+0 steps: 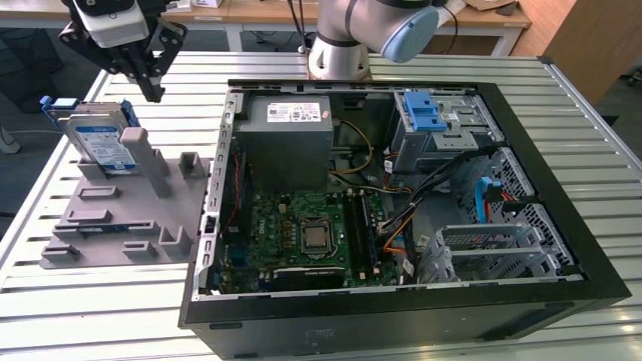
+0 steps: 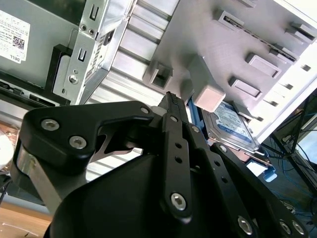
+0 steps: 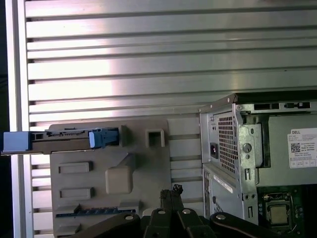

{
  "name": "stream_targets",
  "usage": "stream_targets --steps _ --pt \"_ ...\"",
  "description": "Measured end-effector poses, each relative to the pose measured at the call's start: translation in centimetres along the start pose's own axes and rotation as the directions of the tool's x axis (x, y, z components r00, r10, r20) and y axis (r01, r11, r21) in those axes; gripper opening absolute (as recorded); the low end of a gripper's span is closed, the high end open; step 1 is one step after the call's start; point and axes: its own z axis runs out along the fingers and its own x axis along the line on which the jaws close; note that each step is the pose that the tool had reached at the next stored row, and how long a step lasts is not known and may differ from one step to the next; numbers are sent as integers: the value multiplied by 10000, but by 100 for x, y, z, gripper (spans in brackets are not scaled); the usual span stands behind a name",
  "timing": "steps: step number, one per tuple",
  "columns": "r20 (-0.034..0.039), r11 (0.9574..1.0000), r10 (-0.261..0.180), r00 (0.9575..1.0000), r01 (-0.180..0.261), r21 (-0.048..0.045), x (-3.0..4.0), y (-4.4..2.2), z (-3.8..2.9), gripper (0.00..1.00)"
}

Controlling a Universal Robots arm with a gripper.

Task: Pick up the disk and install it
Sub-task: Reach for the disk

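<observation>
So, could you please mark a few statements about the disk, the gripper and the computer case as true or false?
1. The disk stands on edge in the grey holder. True.
2. The gripper grips the disk. False: it hangs above the holder, shut, apart from the disk, holding nothing.
3. The computer case lies open, with its motherboard showing. True.
4. The holder sits at the exterior view's right of the case. False: it sits at the left.
</observation>
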Motion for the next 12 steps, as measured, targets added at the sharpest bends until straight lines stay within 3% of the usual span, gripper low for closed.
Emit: stream_targets --steps 12 --pt "-1 10000 0 10000 0 0 42 -3 11 11"
